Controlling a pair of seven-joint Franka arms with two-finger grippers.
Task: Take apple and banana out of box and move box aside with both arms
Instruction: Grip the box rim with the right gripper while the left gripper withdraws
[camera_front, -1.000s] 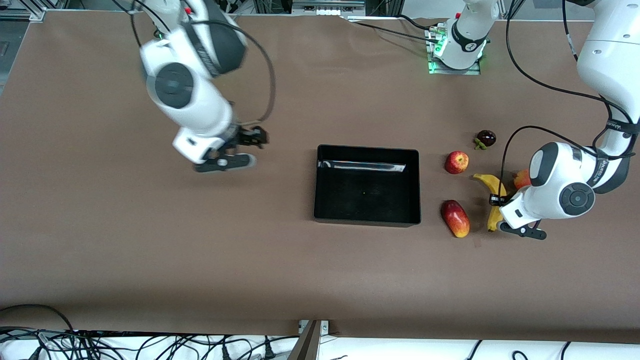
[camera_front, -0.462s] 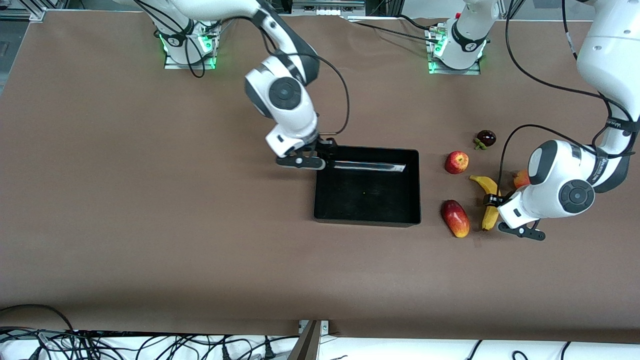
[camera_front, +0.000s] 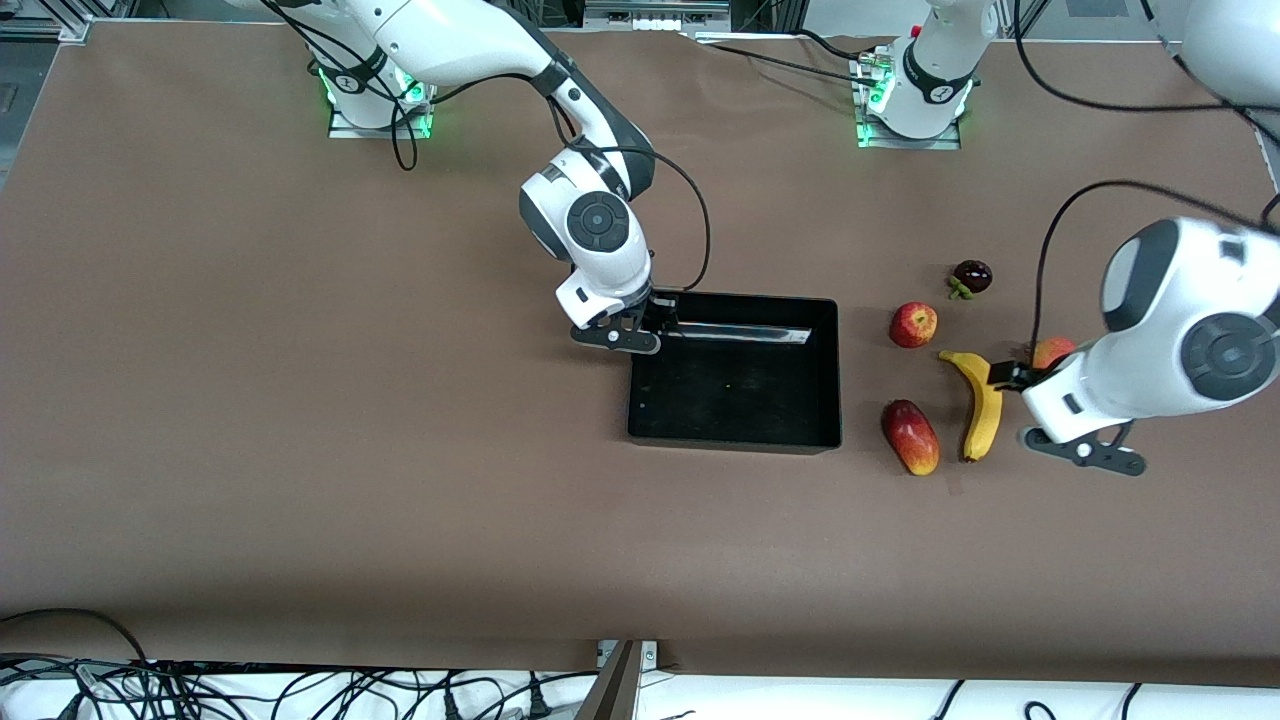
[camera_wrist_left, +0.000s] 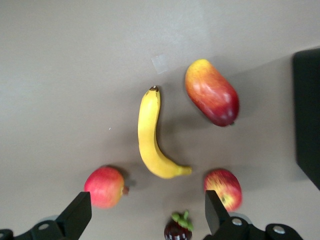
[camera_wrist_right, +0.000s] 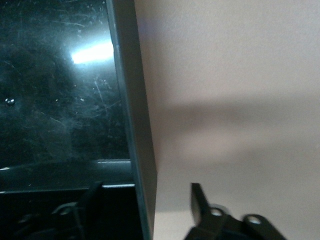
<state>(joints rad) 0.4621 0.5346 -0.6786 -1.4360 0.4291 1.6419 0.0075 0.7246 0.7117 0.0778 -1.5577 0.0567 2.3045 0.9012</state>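
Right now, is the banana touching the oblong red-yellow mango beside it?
Apart. The left wrist view shows bare table between the banana and the mango; the front view shows the same gap.

black glossy box (camera_front: 735, 440) sits empty mid-table, curved yellow banana (camera_front: 983, 404) and small red-yellow apple (camera_front: 913, 325) lying loose beside it

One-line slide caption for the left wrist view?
Open left gripper above a long curved yellow banana, with round red-yellow apple and black glossy plastic bin nearby.
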